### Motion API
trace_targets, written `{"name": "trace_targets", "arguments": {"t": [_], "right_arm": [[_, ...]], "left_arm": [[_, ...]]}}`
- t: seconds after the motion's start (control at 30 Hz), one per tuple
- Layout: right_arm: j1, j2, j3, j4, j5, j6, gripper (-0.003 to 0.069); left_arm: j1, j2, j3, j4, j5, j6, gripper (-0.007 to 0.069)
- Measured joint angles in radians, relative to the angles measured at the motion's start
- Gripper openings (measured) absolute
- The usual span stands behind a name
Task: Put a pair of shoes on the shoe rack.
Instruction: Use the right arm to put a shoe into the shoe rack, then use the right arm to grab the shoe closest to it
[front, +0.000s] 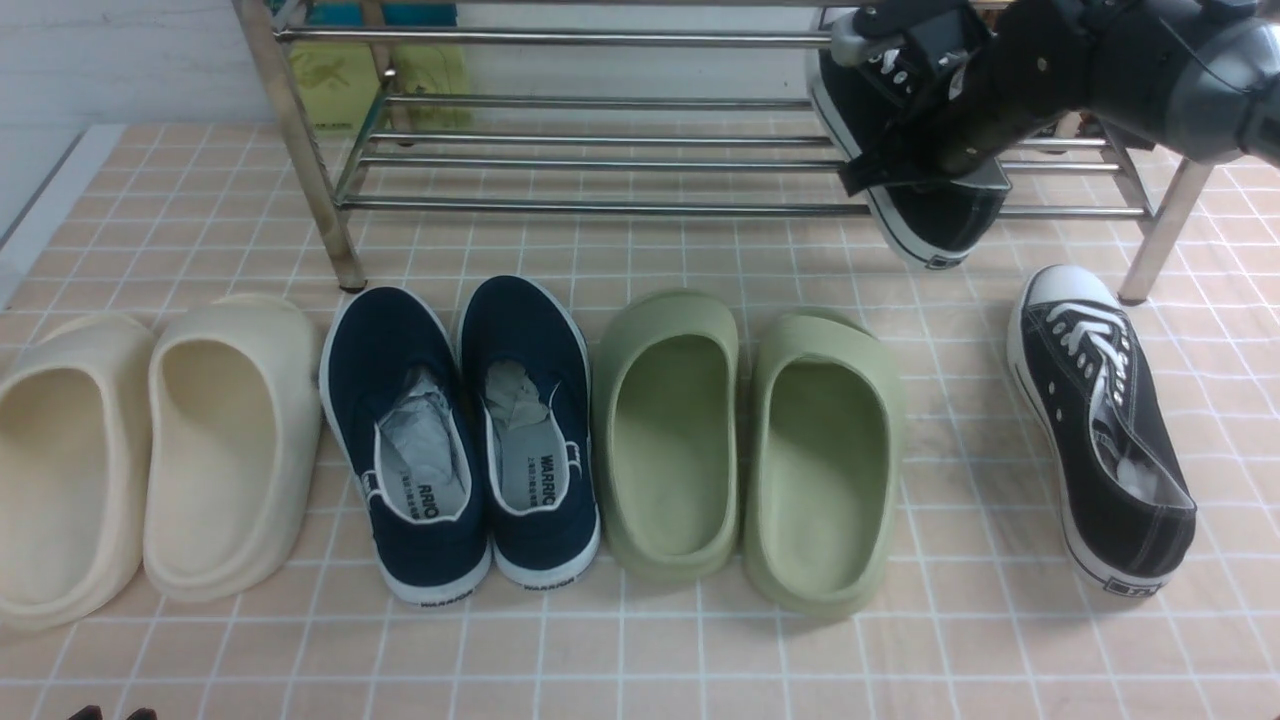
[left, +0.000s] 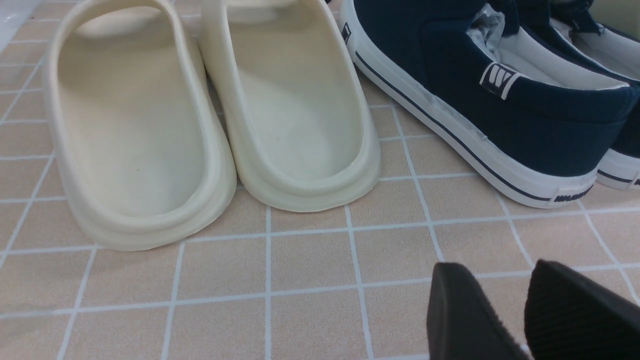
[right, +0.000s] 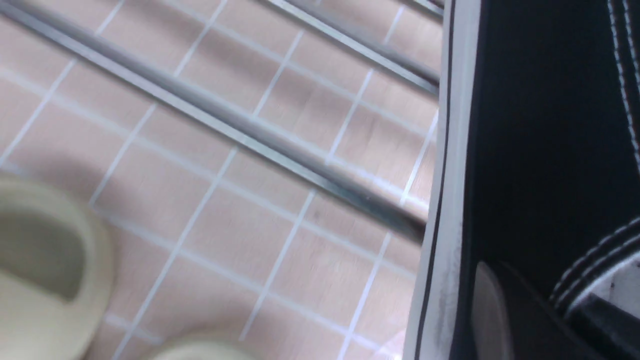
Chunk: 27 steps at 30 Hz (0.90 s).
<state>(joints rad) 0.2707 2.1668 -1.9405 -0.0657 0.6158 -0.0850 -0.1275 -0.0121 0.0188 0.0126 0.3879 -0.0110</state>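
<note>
Two green slippers, navy slip-ons, shoe rack perhaps touching held sneaker

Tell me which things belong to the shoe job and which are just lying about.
Job: shiny metal shoe rack; black canvas lace-up sneaker held at it; its twin on the floor.
Lying about: cream foam slippers; navy slip-on shoes; green foam slippers.

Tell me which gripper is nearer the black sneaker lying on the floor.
Right. The right gripper grips the other black sneaker at the shoe rack's right end, just beyond the floor sneaker. The left gripper hangs open near the cream slippers, at the row's opposite end.
</note>
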Motion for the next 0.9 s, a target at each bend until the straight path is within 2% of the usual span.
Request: {"name": "trace_targets", "arguments": {"t": [0.13,0.23,0.33,0.5,0.6,0.7,0.83,0.9], "right_arm": [[0.001,0.027,-0.037,0.003,0.000,0.000,0.0003],[0.001,0.034,-0.043,0.001,-0.015,0.000,0.0060],[0.001,0.038,-0.049,-0.005,-0.034,0.001,0.0167],[0.004,-0.002,-0.051,0.009,0.001,0.056,0.0387],[0.015,-0.080,-0.051,0.018,0.051,0.072,0.0469],[0.027,-0.191,-0.052,0.029,0.127,0.072,0.0502],[0.024,-0.294,-0.053,0.032,0.236,0.071,0.0506],[0.003,-0.342,-0.053,0.020,0.362,0.071,0.0507]], "left_arm": [[0.000,0.000,0.000,0.000,0.000,0.000,0.0237],[0.000,0.000,0.000,0.000,0.000,0.000,0.0237],[0.000,0.000,0.000,0.000,0.000,0.000,0.0237],[0.000,0.000,0.000,0.000,0.000,0.000,0.0238],[0.000,0.000,0.000,0.000,0.000,0.000,0.0238],[0.000,0.000,0.000,0.000,0.000,0.000,0.0238],[0.000,0.000,0.000,0.000,0.000,0.000,0.0238],[0.000,0.000,0.000,0.001,0.000,0.000,0.0238]]}}
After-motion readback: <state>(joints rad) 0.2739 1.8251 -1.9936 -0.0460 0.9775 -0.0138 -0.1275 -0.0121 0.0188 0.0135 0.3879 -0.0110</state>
